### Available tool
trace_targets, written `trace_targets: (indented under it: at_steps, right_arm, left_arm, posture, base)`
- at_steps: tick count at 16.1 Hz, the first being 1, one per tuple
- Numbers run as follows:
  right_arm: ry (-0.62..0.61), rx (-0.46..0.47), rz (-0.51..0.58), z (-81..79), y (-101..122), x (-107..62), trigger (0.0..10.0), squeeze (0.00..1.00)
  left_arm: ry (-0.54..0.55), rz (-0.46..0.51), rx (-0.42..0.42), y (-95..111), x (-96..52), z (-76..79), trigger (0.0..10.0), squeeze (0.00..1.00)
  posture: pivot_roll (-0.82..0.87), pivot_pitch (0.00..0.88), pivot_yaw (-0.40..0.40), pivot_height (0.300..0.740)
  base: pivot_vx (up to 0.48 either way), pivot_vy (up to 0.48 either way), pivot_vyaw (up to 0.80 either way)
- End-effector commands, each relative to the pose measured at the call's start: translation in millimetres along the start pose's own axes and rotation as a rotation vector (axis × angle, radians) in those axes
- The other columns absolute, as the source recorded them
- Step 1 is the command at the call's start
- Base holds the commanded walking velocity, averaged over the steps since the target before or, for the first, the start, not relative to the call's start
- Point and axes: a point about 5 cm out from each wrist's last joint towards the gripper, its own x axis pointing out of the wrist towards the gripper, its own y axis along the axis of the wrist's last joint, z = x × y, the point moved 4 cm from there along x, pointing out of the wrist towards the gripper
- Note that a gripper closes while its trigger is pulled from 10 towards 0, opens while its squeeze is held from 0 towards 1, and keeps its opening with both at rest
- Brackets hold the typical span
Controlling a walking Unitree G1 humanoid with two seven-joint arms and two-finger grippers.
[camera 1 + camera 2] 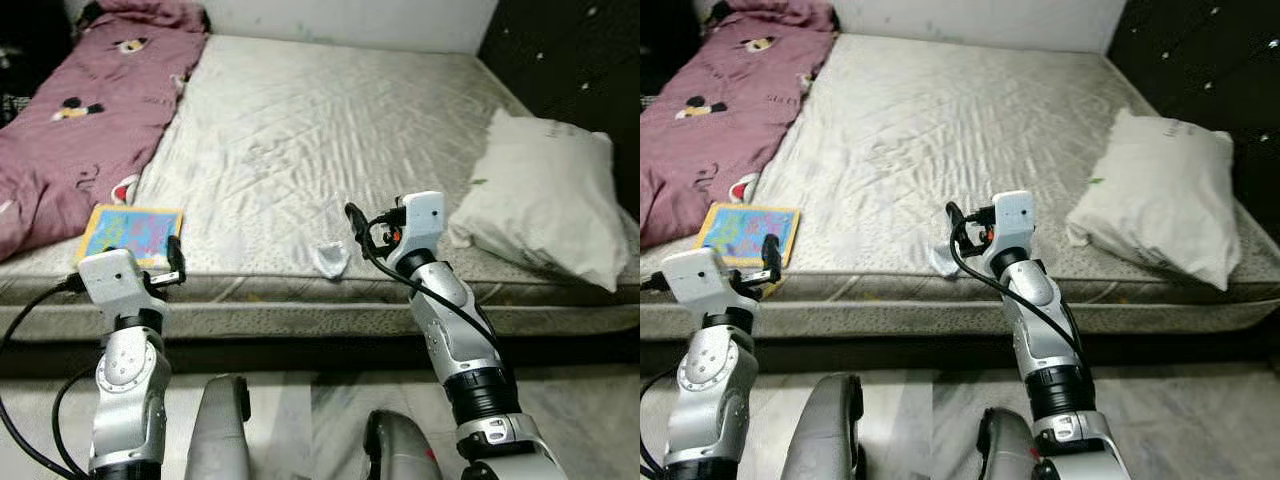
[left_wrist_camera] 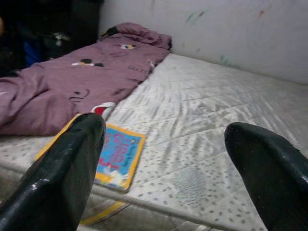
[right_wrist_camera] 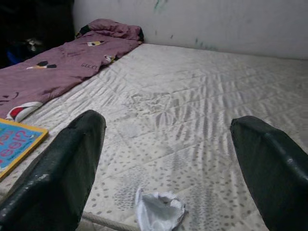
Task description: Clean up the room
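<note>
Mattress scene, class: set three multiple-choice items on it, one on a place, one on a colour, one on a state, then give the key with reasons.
1. Where does the picture book lie?
A. on the pillow
B. on the mattress near its front edge, beside the blanket
C. on the floor

2. What colour is the blanket?
A. green
B. white
C. dusty purple-pink

3. How do the jaws of the right gripper stand?
A. open, holding nothing
B. shut on the book
C. shut on the pillow

Key: 1 B, the book rests on the mattress by the blanket's lower end. 2 C, the blanket along the robot's left side is purple-pink. 3 A, the right wrist view shows both fingers wide apart above a crumpled white scrap.
</note>
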Motion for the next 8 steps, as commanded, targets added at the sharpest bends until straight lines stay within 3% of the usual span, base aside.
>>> trace_targets:
  at_steps: [1,5,8]
  right_arm:
    - [0.016,-0.012,0.012,-1.7,4.5,2.7,10.0,0.00]
    - [0.030,-0.017,0.015,-3.7,4.5,3.1,10.0,0.00]
    - [0.033,-0.016,0.016,-4.3,4.5,3.3,10.0,0.00]
  left_arm:
    - [-0.004,0.012,0.001,3.3,1.9,1.9,10.0,0.00]
    - [-0.012,0.013,0.003,3.1,1.7,2.8,10.0,0.00]
    - [-0.016,0.012,0.003,3.1,1.8,3.4,10.0,0.00]
  posture:
    - [-0.02,0.000,-0.088,0.623]
    - [-0.01,0.000,-0.089,0.623]
    - [-0.01,0.000,-0.089,0.623]
  base:
    - [0.352,0.000,0.00]
    - [0.367,0.000,0.00]
    - [0.381,0.000,0.76]
